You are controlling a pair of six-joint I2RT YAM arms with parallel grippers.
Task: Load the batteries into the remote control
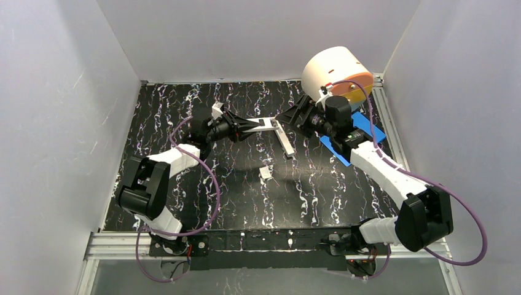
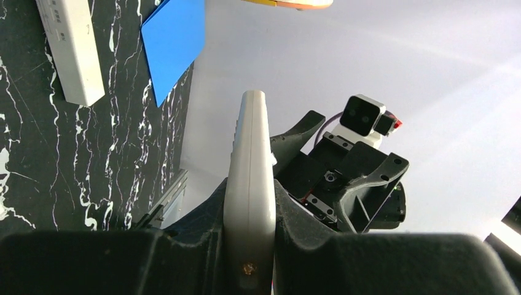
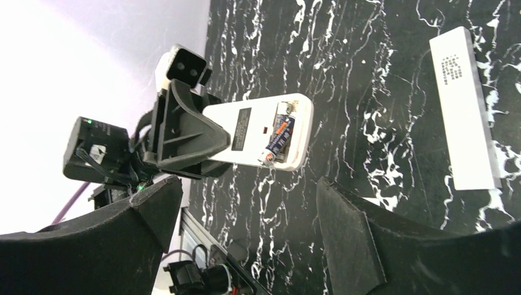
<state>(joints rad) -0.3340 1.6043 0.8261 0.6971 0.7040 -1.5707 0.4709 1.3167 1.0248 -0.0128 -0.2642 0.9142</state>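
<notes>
Right now, the open battery compartment (image 3: 284,135) in the back of the slim white plastic remote control (image 3: 258,136) holds one battery (image 3: 279,137) with a dark and orange label. Whether a second lies beside it is hard to make out. At the far right of the black marbled table (image 1: 172,104), a cream round tub with an orange face (image 1: 335,74) stands on its side, its contents hidden.

From the left wrist the remote shows only edge-on, its near end cut off by the frame. The left gripper (image 1: 255,126) is clenched on the remote and holds it above the far middle of the table. The right gripper (image 3: 249,187) is spread wide and grasps nothing; it hangs near the remote's free end without touching it.

A long white plastic bar (image 1: 284,141) lies just near of the remote, a small white piece (image 1: 265,172) nearer still, and a flat blue sheet (image 1: 353,144) lies to the right.
</notes>
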